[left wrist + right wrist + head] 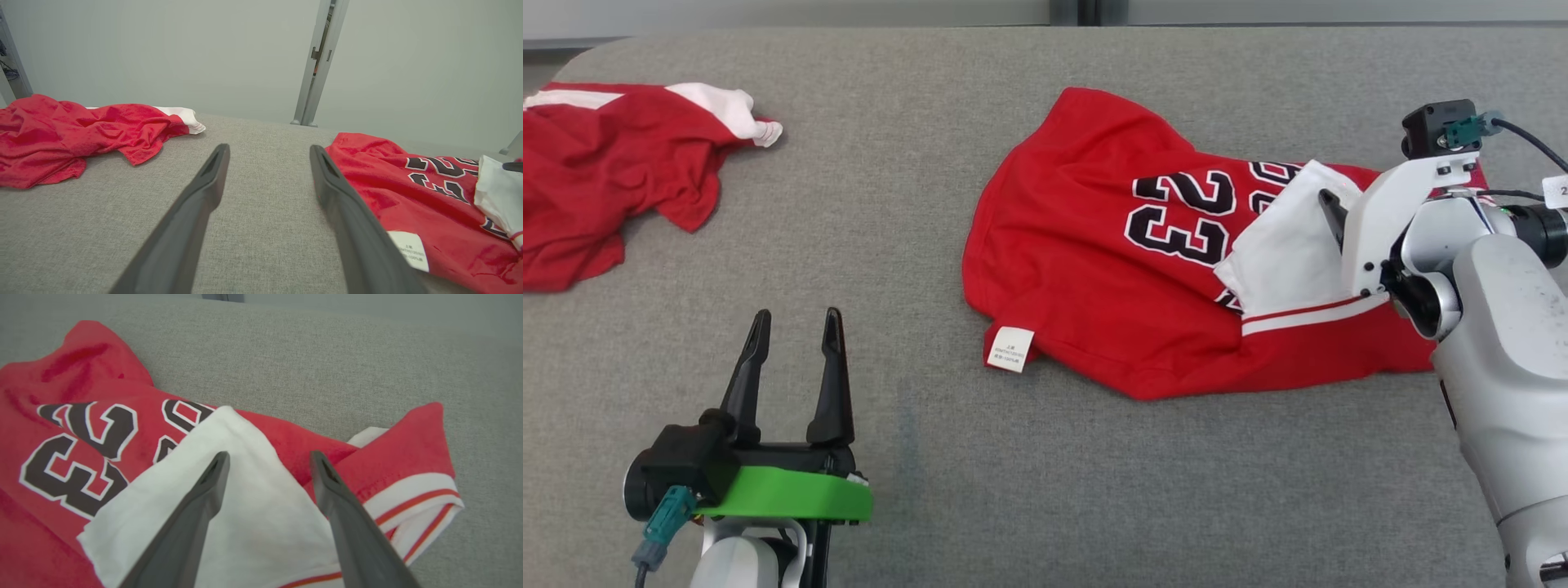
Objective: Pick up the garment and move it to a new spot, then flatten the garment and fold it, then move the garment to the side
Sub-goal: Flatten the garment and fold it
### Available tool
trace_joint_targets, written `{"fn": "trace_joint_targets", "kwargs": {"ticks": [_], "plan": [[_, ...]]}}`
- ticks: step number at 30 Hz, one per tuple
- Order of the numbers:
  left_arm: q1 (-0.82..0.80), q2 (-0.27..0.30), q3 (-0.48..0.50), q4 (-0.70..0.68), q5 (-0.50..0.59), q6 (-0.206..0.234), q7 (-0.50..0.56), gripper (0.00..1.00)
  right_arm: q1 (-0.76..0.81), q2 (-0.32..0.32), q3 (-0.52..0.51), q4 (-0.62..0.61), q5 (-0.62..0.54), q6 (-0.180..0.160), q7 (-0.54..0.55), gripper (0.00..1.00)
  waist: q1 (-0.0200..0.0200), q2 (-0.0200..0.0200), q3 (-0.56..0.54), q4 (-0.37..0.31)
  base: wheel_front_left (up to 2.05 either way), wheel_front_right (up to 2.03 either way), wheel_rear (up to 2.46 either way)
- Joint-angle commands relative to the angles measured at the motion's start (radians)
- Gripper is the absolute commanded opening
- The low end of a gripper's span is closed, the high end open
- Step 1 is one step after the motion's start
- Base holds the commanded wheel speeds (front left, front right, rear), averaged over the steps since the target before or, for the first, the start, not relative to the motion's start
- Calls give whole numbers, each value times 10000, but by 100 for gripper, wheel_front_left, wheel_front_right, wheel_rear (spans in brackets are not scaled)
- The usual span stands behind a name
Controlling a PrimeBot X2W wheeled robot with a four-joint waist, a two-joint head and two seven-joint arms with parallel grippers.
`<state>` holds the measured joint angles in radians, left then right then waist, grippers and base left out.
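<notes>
The garment (pixel 1094 269), a red jersey, lies crumpled on the grey padded surface (pixel 890 204) with its black 23 print (pixel 1180 216) facing up. Just right of the 23 print a white panel (pixel 1282 245) is folded over the red cloth. The right gripper (pixel 269 455) sits over that panel with its two dark fingers spread apart and nothing between them; whether the tips touch the cloth I cannot tell. The left gripper (pixel 797 314) stands well left of the 23 print and nearer the robot, over bare surface, jaws likewise released and clear of the garment. The head view takes in a white care label (pixel 1010 349) at the hem, down and left of the 23 print, and a second red garment (pixel 596 180) heaped far to the left of it. The right wrist view brings close a red-and-white striped cuff (pixel 412 490) — folded beyond the panel, on the side away from the 23 print. The left wrist view adds a pale wall (pixel 122 53) and a grey metal post (pixel 318 61) rising behind the surface.
</notes>
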<state>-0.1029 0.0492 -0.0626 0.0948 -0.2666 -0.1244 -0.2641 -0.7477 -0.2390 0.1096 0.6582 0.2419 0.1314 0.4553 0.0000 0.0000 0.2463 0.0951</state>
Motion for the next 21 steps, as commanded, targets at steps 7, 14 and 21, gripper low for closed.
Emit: {"fn": "trace_joint_targets", "kwargs": {"ticks": [7, 14, 21], "plan": [[-225, 23, 40, 48, -145, -38, -5, 100, -331, -56, 721, 745, 453, -14, -476, 100, 0, 0, 300, 342, 0, 0, 0], [-113, 23, 156, 65, -66, -36, -4, 100, -175, -190, 1614, 852, 1011, -14, -852, 91, 0, 0, 141, 128, 0, 0, 0], [-149, 23, 96, 47, -55, -41, -4, 100, -360, -363, 2202, 925, 1363, -14, -1224, 47, 0, 0, 152, 43, 0, 0, 0]]}}
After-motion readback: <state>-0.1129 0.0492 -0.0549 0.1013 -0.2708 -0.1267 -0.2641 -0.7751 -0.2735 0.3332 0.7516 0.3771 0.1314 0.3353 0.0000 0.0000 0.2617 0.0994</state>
